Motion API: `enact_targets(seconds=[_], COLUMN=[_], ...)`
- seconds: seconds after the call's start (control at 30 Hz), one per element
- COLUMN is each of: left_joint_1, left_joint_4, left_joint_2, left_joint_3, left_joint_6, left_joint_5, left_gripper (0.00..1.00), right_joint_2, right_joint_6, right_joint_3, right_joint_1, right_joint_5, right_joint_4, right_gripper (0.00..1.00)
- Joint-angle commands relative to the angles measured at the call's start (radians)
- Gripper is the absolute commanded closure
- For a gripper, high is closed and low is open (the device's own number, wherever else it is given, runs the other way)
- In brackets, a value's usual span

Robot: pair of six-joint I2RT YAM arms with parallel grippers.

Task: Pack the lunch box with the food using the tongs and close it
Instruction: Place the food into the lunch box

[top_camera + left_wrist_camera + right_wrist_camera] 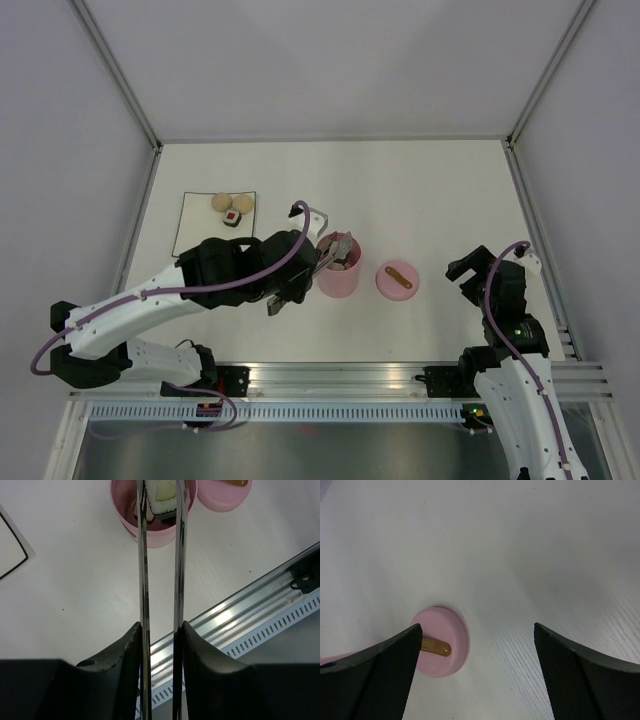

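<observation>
Left gripper clamped on tongs; tongs pinch sushi piece at lunch box mouth. Piece probably soft, light, slippery: squeeze mid-body. Right gripper jaws apart.

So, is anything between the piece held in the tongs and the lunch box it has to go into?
Nothing visible does. The left tool grips the tongs, whose tips hold the sushi piece right over the open lunch box. The lid lies apart from the box, to its right.
</observation>
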State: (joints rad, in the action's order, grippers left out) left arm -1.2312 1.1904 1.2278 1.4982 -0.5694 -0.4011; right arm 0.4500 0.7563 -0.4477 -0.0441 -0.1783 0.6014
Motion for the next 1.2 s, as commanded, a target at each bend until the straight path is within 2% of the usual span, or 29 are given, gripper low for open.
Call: enact_targets(seconds=[0.0,0.23,0.53,0.7,0.83,1.07,1.17], left_joint_1=[0.007,0.016,0.084,0.085,0.087,0.098,0.150], left_joint_4=[-0.101,-0.149,-0.169,-0.178,-0.192,-0.192,-0.187], left_joint_2=[0.001,0.019,-0.002,-0.002,0.002,0.004,-0.043], left_joint_3=[0.004,-0.064,-0.108,-0.102,-0.105,-0.058,-0.023], left_joint_6=[-0.011,-0.032,-0.047,-0.038,-0.021,0.009,0.026], left_joint_5=[-0.051,-0.044,-0.044,-0.022,-0.022,-0.041,-0.041], left_gripper=[0.64,0.63,0.60,0.56,0.48,0.48,0.48], right_joint_2=[-0.027,-0.048,-0.054,-0.054,-0.039,-0.027,-0.025], right_joint_6=[0.014,0.008,0.003,0.003,0.001,-0.005,-0.006], right_joint_3=[-0.037,-0.028,-0.028,-0.022,-0.020,-0.020,-0.019], right_joint_1=[-0.002,-0.003,-0.002,-0.003,-0.003,-0.002,-0.003], right_joint_5=[-0.006,0.011,0.016,0.013,0.013,0.010,0.011], right_joint_4=[0.028,0.023,0.024,0.017,0.012,0.008,0.006], right_gripper=[0.02,0.02,0.02,0.02,0.02,0.02,0.02])
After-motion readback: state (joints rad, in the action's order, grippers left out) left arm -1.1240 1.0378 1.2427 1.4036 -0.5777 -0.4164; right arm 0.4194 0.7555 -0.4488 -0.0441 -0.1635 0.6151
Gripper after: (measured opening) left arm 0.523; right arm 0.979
